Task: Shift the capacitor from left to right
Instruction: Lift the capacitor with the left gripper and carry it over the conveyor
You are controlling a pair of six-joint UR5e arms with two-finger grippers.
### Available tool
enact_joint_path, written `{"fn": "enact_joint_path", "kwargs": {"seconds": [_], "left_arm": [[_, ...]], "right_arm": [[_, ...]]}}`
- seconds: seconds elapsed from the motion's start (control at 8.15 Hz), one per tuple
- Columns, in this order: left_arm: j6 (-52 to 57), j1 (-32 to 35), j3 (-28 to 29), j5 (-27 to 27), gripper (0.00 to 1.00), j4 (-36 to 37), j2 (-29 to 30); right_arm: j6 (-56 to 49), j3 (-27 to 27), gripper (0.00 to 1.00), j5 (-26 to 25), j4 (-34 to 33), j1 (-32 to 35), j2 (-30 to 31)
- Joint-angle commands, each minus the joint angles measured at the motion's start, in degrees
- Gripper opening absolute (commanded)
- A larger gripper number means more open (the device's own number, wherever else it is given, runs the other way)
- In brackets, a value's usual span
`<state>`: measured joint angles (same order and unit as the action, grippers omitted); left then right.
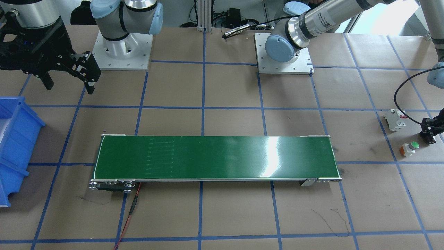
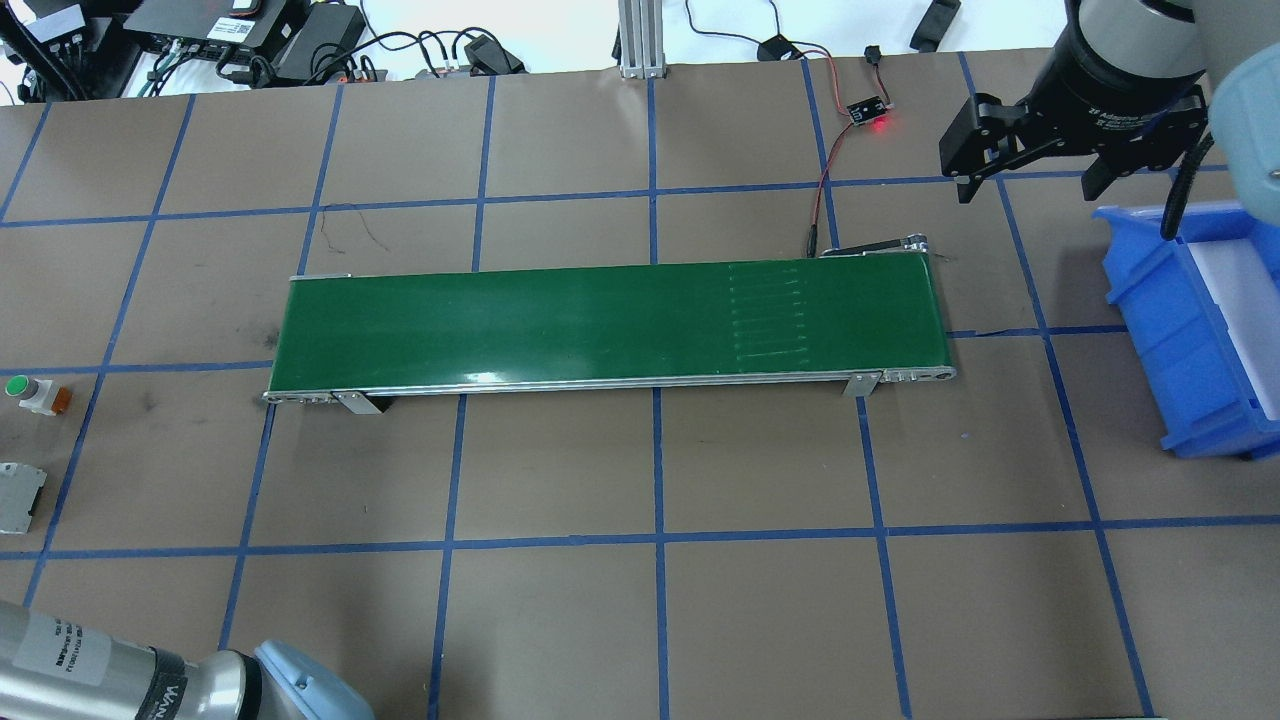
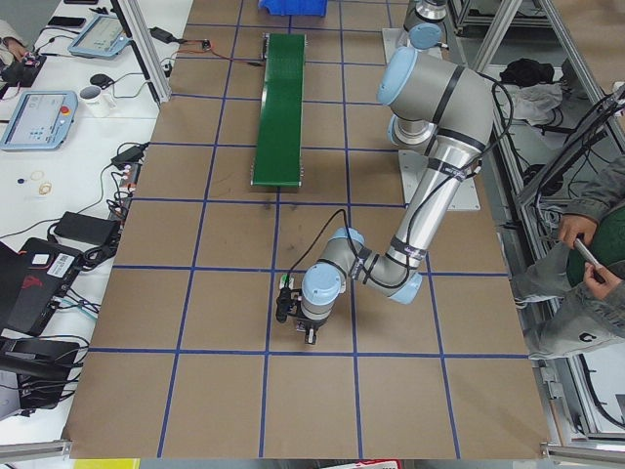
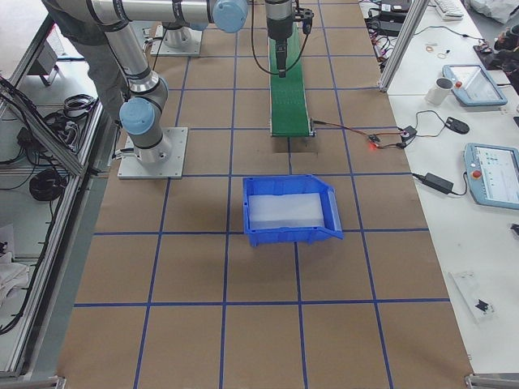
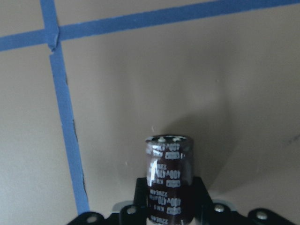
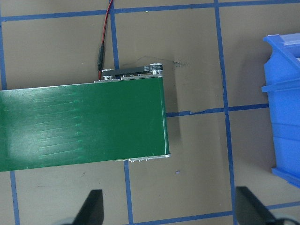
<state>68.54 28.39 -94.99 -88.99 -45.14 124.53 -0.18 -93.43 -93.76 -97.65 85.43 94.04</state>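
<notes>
The capacitor, a dark maroon cylinder with white print and a silvery end cap, sits between the fingers of my left gripper, which is shut on it just over the brown paper. In the front-facing view this gripper is at the far right edge, beside the circuit breaker and the push button. It also shows low over the table in the exterior left view. My right gripper is open and empty, high above the conveyor's end near the blue bin. Its fingertips frame the right wrist view.
A green conveyor belt lies across the table's middle. A blue bin with a white liner stands at its right end. A white circuit breaker and a green-topped push button lie near the left gripper. A red wire runs to a small board.
</notes>
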Motion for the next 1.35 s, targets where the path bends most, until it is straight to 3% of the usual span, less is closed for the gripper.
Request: {"fn": "enact_joint_path", "kwargs": {"seconds": [0.0,0.12,0.37,0.61,0.98,1.23], "left_arm": [[0.1,0.0,0.1,-0.1,0.39,0.4,0.0],[0.2,0.0,0.1,-0.1,0.32,0.4,-0.4],[-0.2,0.0,0.2,-0.5,0.32,0.4,-2.8],[-1.9,1.0,0.2,-4.2,0.31,-0.9,-8.7],[-12.5,10.7,0.2,-4.4,0.27,-8.8,-16.0],[-17.4,18.2,0.2,-4.9,0.31,-12.1,-18.7]], "right_arm": [[0.0,0.0,1.0,0.1,0.0,0.0,0.0],[0.0,0.0,1.0,0.1,0.0,0.0,0.0],[0.0,0.0,1.0,0.1,0.0,0.0,0.0],[-0.1,0.0,1.0,0.0,0.0,0.0,0.0],[0.0,0.0,1.0,-0.3,0.1,0.0,0.0],[-0.1,0.0,1.0,-0.3,0.1,0.0,0.1]]}}
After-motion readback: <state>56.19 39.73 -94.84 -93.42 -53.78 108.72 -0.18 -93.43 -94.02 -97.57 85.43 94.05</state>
